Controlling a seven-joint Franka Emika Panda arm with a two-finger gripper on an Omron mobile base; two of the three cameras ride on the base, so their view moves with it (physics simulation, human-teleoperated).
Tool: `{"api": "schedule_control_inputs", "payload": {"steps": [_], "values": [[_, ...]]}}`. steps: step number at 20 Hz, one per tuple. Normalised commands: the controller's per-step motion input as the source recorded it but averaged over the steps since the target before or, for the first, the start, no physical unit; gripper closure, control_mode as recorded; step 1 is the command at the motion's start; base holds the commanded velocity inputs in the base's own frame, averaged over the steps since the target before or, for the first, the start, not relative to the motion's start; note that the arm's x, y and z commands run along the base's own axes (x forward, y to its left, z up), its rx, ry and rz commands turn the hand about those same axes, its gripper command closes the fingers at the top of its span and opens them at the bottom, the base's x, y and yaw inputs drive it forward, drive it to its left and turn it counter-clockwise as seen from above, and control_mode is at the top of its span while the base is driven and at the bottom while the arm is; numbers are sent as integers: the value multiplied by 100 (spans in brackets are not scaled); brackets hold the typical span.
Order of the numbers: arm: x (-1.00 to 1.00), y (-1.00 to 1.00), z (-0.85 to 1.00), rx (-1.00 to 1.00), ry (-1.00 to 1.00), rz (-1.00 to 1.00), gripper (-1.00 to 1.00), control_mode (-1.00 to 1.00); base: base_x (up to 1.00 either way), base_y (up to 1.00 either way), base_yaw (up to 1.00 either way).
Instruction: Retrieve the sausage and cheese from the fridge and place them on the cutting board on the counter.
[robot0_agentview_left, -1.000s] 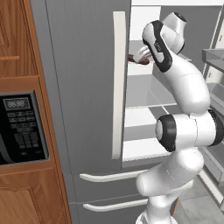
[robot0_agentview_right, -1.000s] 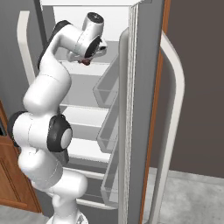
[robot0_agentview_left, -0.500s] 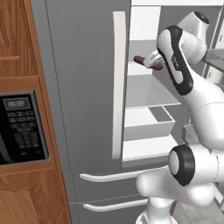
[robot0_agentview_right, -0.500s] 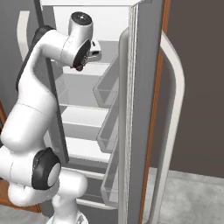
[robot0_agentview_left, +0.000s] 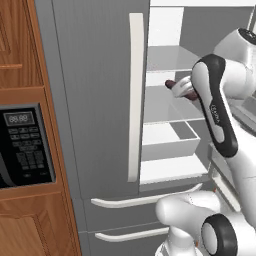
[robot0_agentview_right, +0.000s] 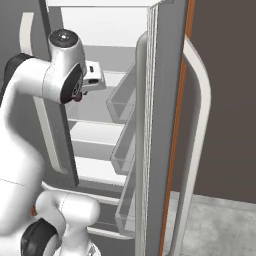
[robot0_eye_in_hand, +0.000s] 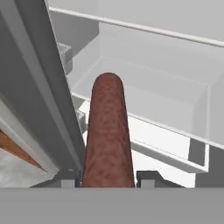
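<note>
The fridge (robot0_agentview_left: 95, 90) stands with its right door (robot0_agentview_right: 160, 125) swung open, white shelves (robot0_agentview_left: 167, 169) and door bins (robot0_agentview_right: 122, 100) exposed. The arm (robot0_agentview_left: 215, 110) is raised in front of the opening at upper-shelf height. The gripper (robot0_eye_in_hand: 107, 178) is closed on the sausage (robot0_eye_in_hand: 108, 131), which is held near its middle, so that an end sticks out on each side of the fingers (robot0_eye_in_hand: 65, 177); from the left base view its dark tip (robot0_agentview_left: 171, 85) is seen in front of the upper shelf, close to the edge of the shut left door. Neither cheese, cutting board nor counter can be made out.

The main risk is judged to be a knock: with the sausage projecting on both sides, one end could be struck against the left door's edge, a shelf lip or the door bins as the arm is swung away, and it could be levered out of the grip. A swing taken quickly could also let it slide between the pads, since it is round and smooth.
</note>
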Motion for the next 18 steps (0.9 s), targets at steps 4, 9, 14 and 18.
{"api": "schedule_control_inputs", "payload": {"steps": [4,9,14,18], "values": [[-91,0,-59,0,7,-12,100,-100,0,0,0],[-37,0,-61,-2,12,-6,100,-100,0,0,0],[0,0,0,0,0,0,100,-100,0,0,0],[0,0,0,0,0,0,100,100,-66,0,0]]}}
